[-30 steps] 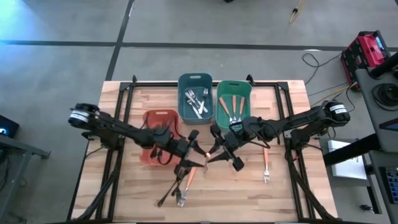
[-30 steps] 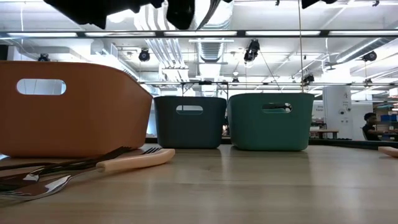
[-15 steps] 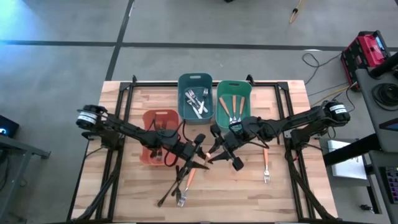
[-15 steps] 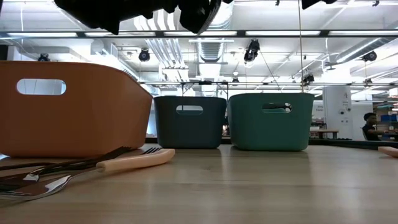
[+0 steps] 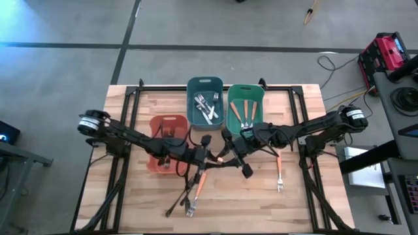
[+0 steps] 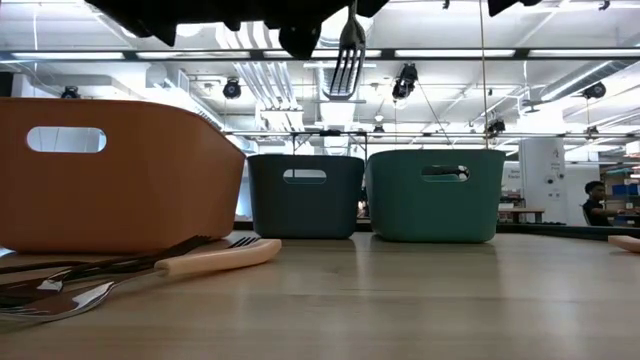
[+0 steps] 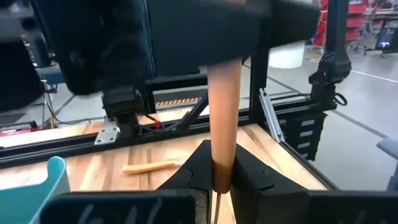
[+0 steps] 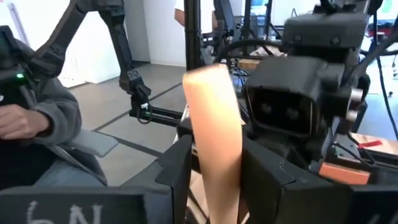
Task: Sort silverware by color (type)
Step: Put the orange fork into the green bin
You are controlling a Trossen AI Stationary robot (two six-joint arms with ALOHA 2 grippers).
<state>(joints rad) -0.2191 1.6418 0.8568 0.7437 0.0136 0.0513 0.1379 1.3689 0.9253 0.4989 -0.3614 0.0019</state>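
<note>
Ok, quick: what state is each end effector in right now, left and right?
Left end effector: closed on the orange-handled fork.
Right end effector: same fork's handle sits in it; open or closed cannot be told.

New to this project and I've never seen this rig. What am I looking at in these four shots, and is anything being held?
It is a robot with two dark arms working at a wooden table. One camera looks straight down from above, one sits at table-top height, and one rides on each wrist.

Three bins stand on the table: a salmon bin, a blue bin with plain silver pieces inside, and a green bin with orange-handled ones. A loose pile of cutlery lies near the front edge, and a single fork lies off to the right.

At mid-table the arms meet on one orange-handled fork, which is lifted with its tines hanging down. The left gripper is clamped on its handle. The right gripper is also at the handle, but its grip is unclear.
</note>
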